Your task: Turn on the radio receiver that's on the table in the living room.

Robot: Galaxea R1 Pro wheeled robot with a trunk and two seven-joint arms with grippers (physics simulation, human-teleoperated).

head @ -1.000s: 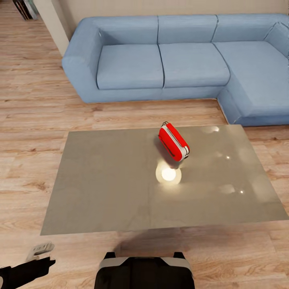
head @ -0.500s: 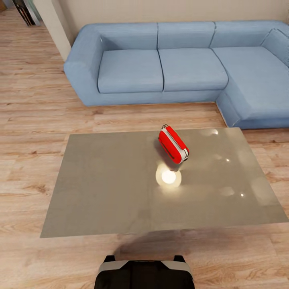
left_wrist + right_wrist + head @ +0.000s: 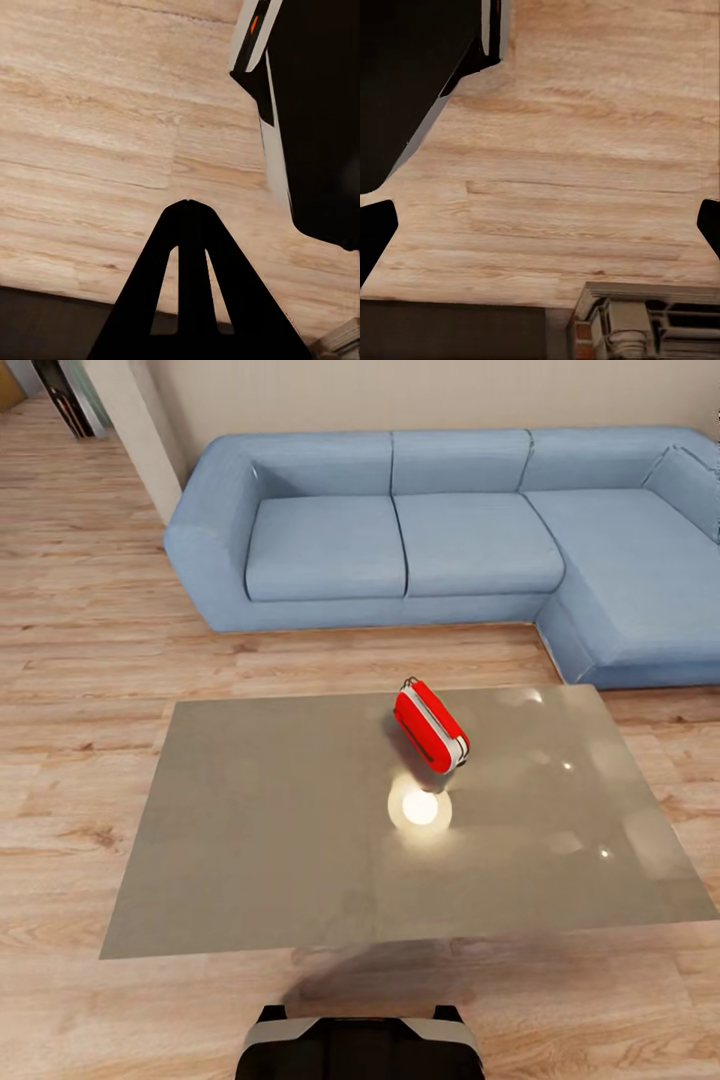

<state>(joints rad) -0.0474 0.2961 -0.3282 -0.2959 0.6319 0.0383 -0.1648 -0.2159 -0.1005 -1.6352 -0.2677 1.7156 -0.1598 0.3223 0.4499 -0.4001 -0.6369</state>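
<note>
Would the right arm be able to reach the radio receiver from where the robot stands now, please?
Probably not yet. The radio receiver sits past the middle of the table, toward the sofa. The right claw hangs open over the wooden floor. Nothing blocks the tabletop.

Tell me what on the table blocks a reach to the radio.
Nothing visible does. The radio stands alone on the table, towards its far side, with only bare glossy top between it and the near edge. Both arms are down by the floor.
</note>
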